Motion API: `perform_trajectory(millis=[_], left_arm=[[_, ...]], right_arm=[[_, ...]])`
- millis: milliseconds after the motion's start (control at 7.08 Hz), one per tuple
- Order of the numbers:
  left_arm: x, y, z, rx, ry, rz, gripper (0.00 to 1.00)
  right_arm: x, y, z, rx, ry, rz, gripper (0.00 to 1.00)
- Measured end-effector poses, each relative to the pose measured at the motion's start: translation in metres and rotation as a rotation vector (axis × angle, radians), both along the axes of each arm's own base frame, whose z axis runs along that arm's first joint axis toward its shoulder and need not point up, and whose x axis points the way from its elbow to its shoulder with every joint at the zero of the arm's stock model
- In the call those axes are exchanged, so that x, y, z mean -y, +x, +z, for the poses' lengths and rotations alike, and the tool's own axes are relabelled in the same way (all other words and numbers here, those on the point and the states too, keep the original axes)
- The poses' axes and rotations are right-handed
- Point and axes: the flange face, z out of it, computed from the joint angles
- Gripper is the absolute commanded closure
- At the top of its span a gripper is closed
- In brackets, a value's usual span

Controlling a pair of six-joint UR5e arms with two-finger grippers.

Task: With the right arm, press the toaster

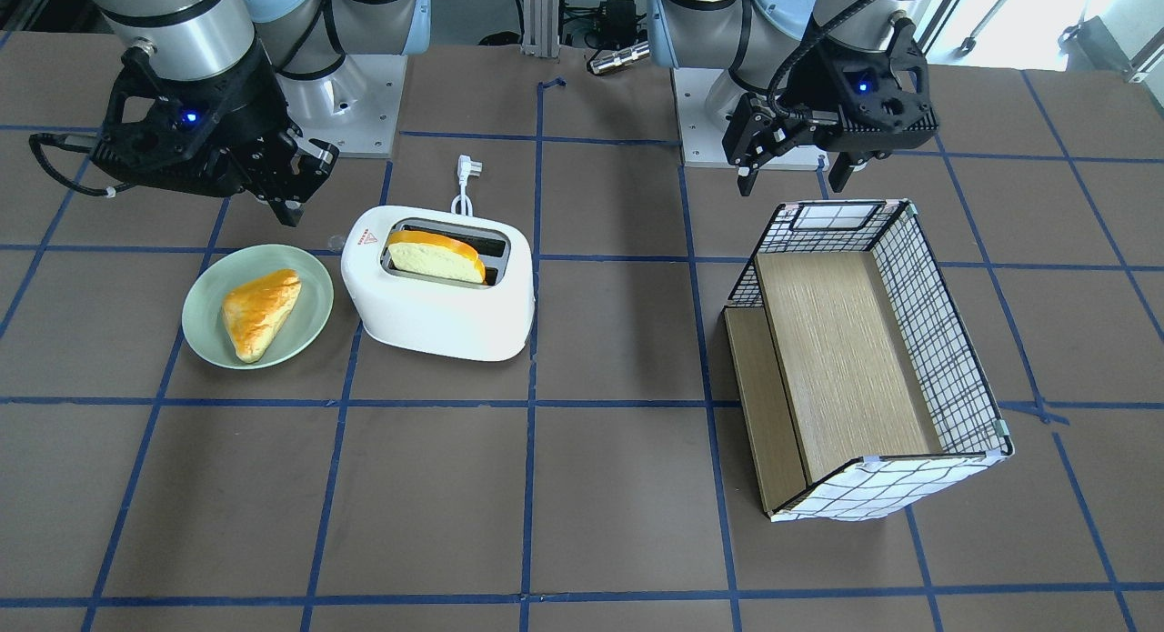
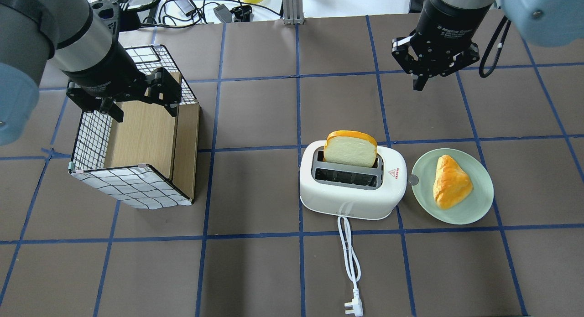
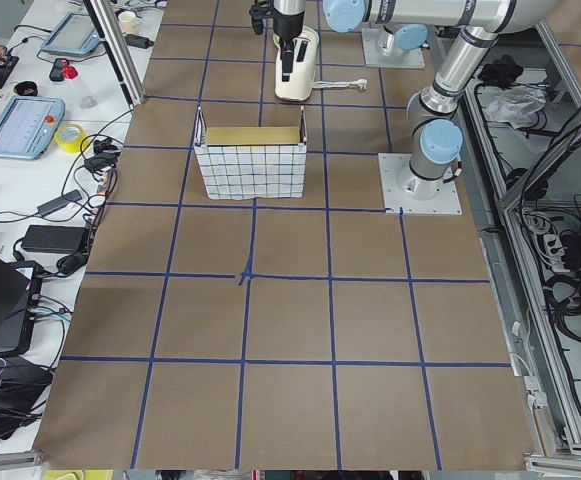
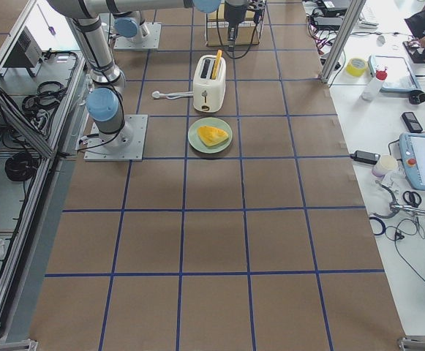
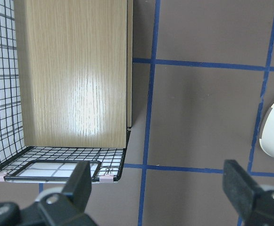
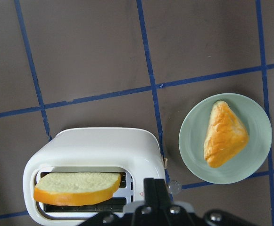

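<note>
The white toaster (image 1: 436, 309) (image 2: 351, 198) stands mid-table with a bread slice (image 2: 350, 149) upright in one slot. Its small side lever (image 2: 413, 180) faces the plate. My right gripper (image 2: 419, 83) (image 1: 293, 212) hangs in the air beyond the plate, apart from the toaster. In the right wrist view the fingers (image 6: 153, 186) are together, above the toaster (image 6: 94, 146) and the lever (image 6: 174, 187). My left gripper (image 2: 143, 111) (image 5: 158, 188) is open and empty over the basket.
A green plate (image 2: 479, 207) with a pastry (image 2: 451, 182) sits right beside the toaster's lever end. The checked wire-and-wood basket (image 2: 127, 189) lies on its side at the left. The toaster's white cord and plug (image 2: 351, 280) trail towards the robot.
</note>
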Motion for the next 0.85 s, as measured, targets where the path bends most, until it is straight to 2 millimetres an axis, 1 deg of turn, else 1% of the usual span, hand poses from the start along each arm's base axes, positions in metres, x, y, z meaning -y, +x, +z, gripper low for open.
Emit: perform_trajectory(millis=[283, 848], left_arm=[[0.0, 0.0, 0.0, 0.0, 0.0, 0.0, 0.0], [0.0, 0.0, 0.0, 0.0, 0.0, 0.0, 0.0]], right_arm=[[0.0122, 0.0016, 0.0072, -0.004, -0.112, 0.045, 0.0], [0.0152, 0.0022, 0.0096, 0.0, -0.143, 0.055, 0.0]])
